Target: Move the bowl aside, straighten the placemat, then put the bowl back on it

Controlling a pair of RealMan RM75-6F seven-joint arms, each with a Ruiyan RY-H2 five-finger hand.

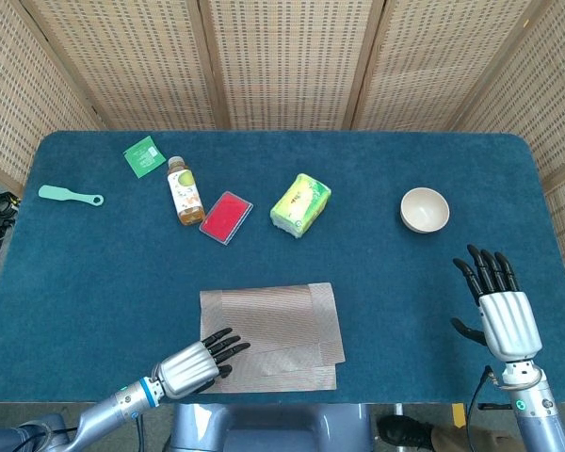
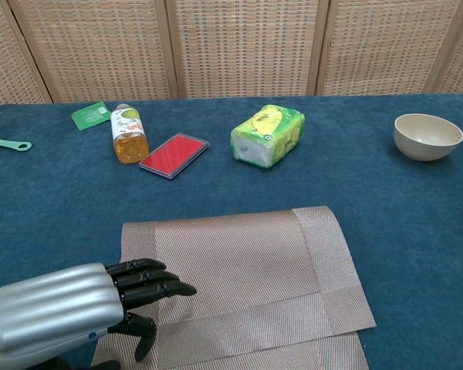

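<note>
A beige woven placemat (image 1: pixel 273 330) (image 2: pixel 239 285) lies at the table's near edge, with a folded layer along its near side. My left hand (image 1: pixel 196 363) (image 2: pixel 69 308) rests flat on its near left corner, fingers slightly bent and holding nothing. The cream bowl (image 1: pixel 424 209) (image 2: pixel 427 136) stands upright and empty on the blue cloth at the far right, off the mat. My right hand (image 1: pixel 499 306) hovers near the right front edge, fingers spread upward, well in front of the bowl and empty; the chest view does not show it.
Across the far half lie a green tissue pack (image 1: pixel 300 203), a red flat case (image 1: pixel 226 217), a juice bottle (image 1: pixel 183 191) on its side, a green packet (image 1: pixel 144 155) and a mint spatula (image 1: pixel 70 196). A wicker screen (image 1: pixel 282 56) closes off the back.
</note>
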